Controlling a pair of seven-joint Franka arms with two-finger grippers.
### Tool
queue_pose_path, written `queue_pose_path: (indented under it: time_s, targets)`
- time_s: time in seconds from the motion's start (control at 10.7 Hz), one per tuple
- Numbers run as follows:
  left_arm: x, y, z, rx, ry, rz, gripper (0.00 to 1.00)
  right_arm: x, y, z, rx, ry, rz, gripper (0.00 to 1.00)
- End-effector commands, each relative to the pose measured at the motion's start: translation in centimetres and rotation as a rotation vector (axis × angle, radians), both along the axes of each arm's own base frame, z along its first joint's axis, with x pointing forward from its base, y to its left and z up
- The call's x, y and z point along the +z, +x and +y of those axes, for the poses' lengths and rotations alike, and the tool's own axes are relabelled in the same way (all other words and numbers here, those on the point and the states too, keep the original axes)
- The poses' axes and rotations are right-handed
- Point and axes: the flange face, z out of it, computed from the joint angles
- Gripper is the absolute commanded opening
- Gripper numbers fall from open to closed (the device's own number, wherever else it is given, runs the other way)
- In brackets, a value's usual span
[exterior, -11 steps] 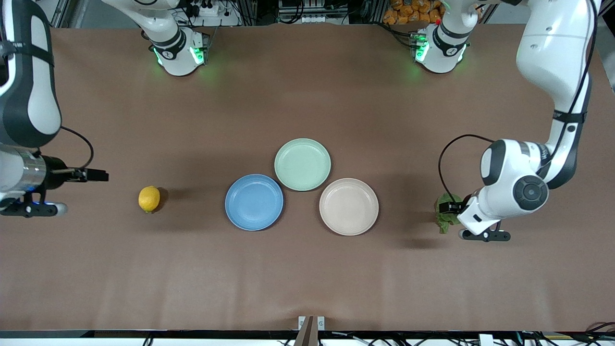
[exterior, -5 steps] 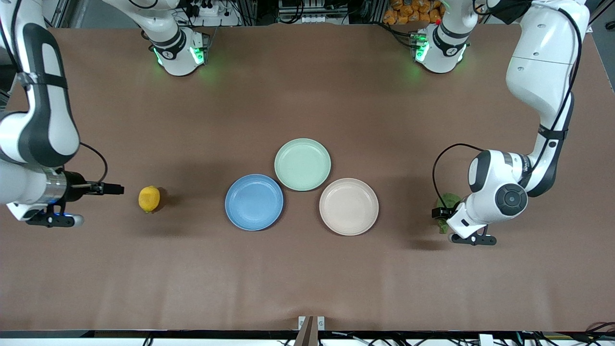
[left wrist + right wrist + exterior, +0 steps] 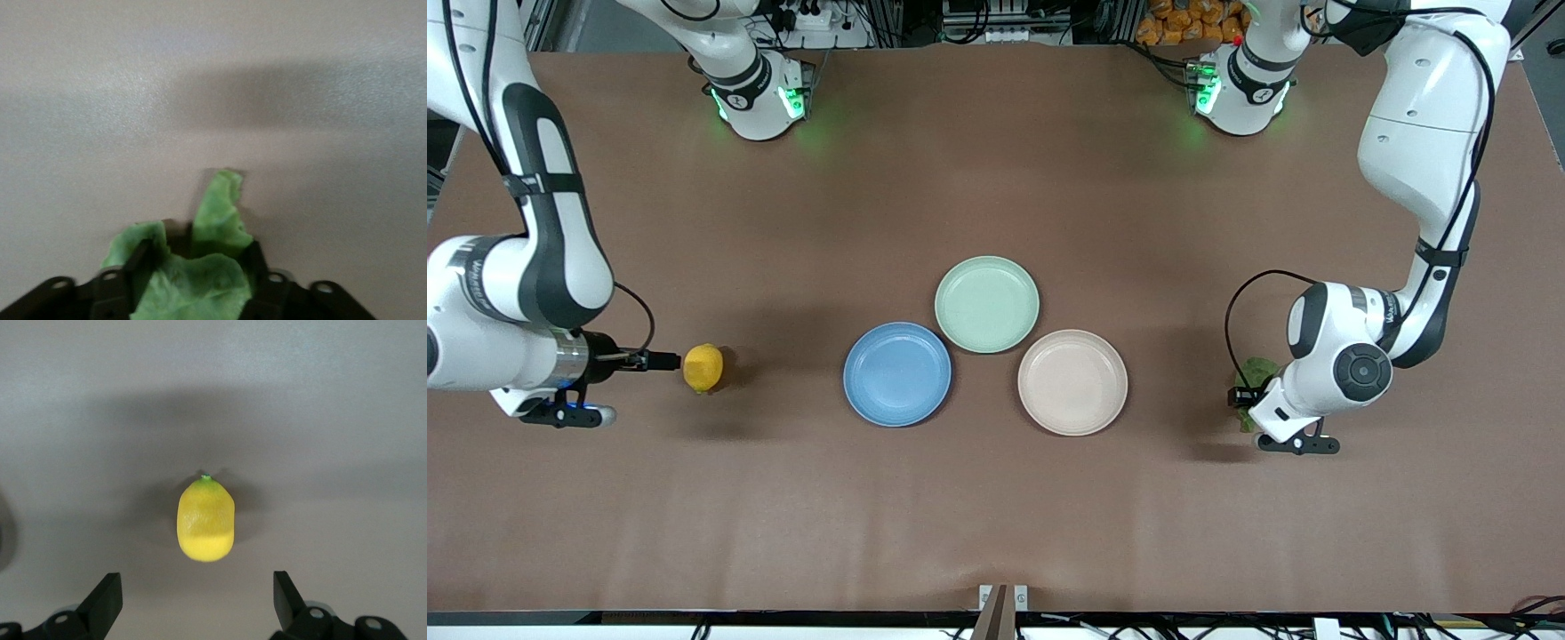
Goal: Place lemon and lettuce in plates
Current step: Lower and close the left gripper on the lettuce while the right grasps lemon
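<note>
Bearing no legible writing: lemon (image 3: 703,367), lettuce (image 3: 193,277), plates (image 3: 897,374).

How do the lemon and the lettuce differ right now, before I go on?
The lemon is smooth, oval and yellow; the lettuce is a wrinkly green leaf. The lemon lies free ahead of the open right gripper; the lettuce sits between the left gripper's fingers. Both are on the table, in no plate.

Lemon (image 3: 703,367) and lettuce (image 3: 1257,370) flank three separate plates (image 3: 986,342) (all empty).
</note>
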Motion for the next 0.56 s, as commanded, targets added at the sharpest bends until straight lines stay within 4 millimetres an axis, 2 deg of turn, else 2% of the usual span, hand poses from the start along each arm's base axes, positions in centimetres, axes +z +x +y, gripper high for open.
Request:
queue_pose_path:
  time_s: [0.0, 0.19, 0.47]
  targets:
    - [-0.3, 0.2, -0.1, 0.013, 0.023, -0.014, 0.0, -2.8, -1.2, 0.6, -0.004, 0.003, -0.023, 1.0]
    - [0.0, 0.3, 0.0, 0.012, 0.024, -0.019, 0.0, -4.5, -1.5, 0.8, -0.002, 0.004, -0.007, 1.0]
    - [2.3, 0.7, -0.2, 0.014, 0.018, -0.046, 0.0, -6.8, -1.9, 1.7, 0.014, -0.003, -0.016, 1.0]
